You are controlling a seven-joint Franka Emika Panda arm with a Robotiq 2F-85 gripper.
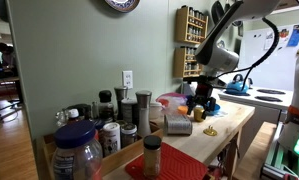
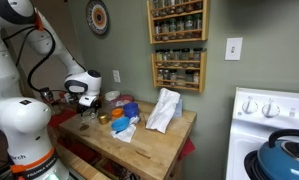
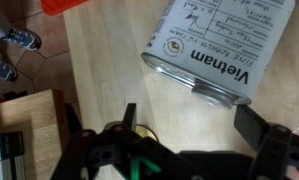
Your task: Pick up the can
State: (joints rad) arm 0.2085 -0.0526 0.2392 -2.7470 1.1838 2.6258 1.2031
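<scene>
The can [image 3: 214,45] has a metal rim and a white printed label reading "Vietnam". It appears to lie on its side on the wooden counter, and it also shows in an exterior view [image 1: 178,124]. My gripper [image 3: 189,125] is open and empty, hovering over the bare wood just short of the can's rim. The can is not between the fingers. A small flat gold lid [image 3: 141,130] sits under the left finger. The gripper also shows in both exterior views [image 1: 199,103] [image 2: 86,103].
Dark-lidded spice jars [image 1: 117,112] crowd the counter's near end, with a large plastic jar [image 1: 77,150]. A white bag [image 2: 164,110] and blue and orange items [image 2: 124,115] lie mid-counter. Spice racks [image 2: 177,45] hang on the wall. A stove with a kettle [image 2: 284,150] stands beside.
</scene>
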